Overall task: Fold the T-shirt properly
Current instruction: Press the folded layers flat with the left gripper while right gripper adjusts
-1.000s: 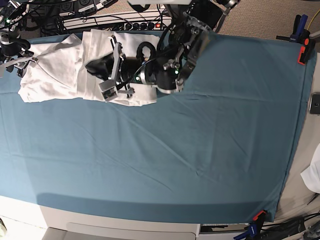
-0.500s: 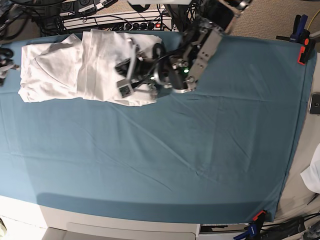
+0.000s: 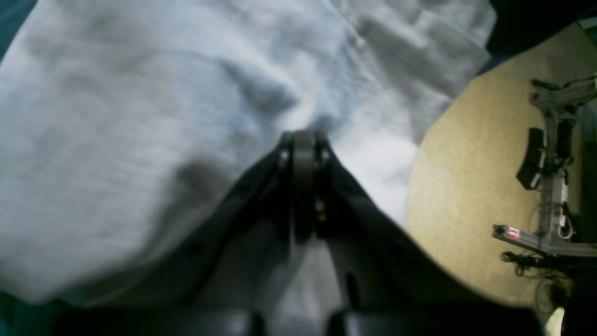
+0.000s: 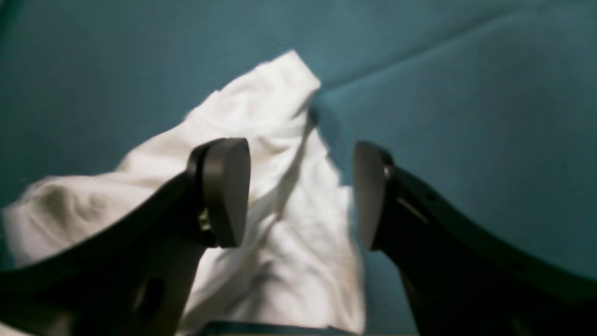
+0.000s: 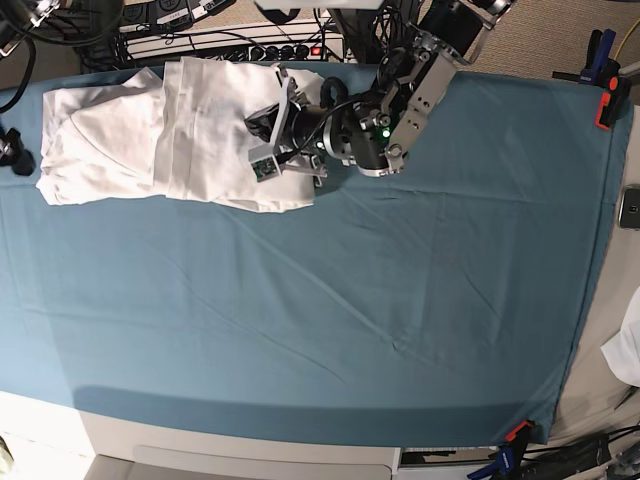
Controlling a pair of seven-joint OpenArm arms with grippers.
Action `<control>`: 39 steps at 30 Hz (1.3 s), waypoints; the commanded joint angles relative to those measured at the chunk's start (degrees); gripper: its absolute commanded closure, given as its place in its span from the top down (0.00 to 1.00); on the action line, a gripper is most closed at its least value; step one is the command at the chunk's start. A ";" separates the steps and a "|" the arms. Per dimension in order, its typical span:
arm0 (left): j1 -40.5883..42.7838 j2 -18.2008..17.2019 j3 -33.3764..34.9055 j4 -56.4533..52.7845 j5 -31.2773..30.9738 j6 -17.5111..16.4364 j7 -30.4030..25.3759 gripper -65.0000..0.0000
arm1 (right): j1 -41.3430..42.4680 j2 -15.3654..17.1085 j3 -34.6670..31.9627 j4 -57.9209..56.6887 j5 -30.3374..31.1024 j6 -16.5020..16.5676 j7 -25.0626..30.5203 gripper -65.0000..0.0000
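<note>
The white T-shirt (image 5: 120, 130) lies folded into a long bundle at the table's back left corner. My left gripper (image 5: 258, 125) reaches in from the right over the bundle's right part. In the left wrist view its fingers (image 3: 303, 140) are pressed together, shut, with the tips over the wrinkled T-shirt (image 3: 140, 116); I cannot tell whether cloth is pinched. My right gripper (image 4: 298, 191) is open, hanging over a corner of the T-shirt (image 4: 261, 107) with nothing between its fingers. Only a dark part of that arm shows at the base view's left edge.
The teal table cover (image 5: 350, 300) spreads over the whole table. Orange clamps (image 5: 605, 105) hold it at the right edge and at the front right corner. A power strip (image 5: 230, 40) and cables lie behind the shirt. A phone (image 5: 630, 207) and white cloth (image 5: 625, 350) sit beyond the right edge.
My left arm has drawn back to the right across the shirt, now shut. My right arm has moved off the left edge and its jaws have widened. The shirt has not shifted.
</note>
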 commanded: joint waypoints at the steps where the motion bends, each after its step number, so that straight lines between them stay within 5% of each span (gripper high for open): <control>1: -0.74 0.61 -0.07 1.03 -1.09 -0.37 -1.03 0.03 | 0.59 2.75 0.42 -1.86 3.06 0.25 0.02 0.54; 5: -0.74 0.63 -0.07 1.03 -1.79 -0.37 -1.05 0.07 | 0.59 4.39 0.42 -9.29 7.02 0.25 -0.11 0.54; 18: -0.76 0.63 -0.07 1.03 -3.45 -0.39 -1.07 0.11 | 0.59 1.44 0.37 -9.77 2.58 0.25 2.32 0.54; 29: -0.76 0.63 -0.07 1.03 -3.45 -0.37 -1.11 0.11 | 0.61 0.92 0.35 -9.77 -13.09 0.25 15.63 0.54; 39: -0.76 0.61 -0.07 1.03 -3.45 -0.37 -1.27 0.11 | 0.74 -0.68 -7.17 -9.77 -3.32 0.25 10.25 0.54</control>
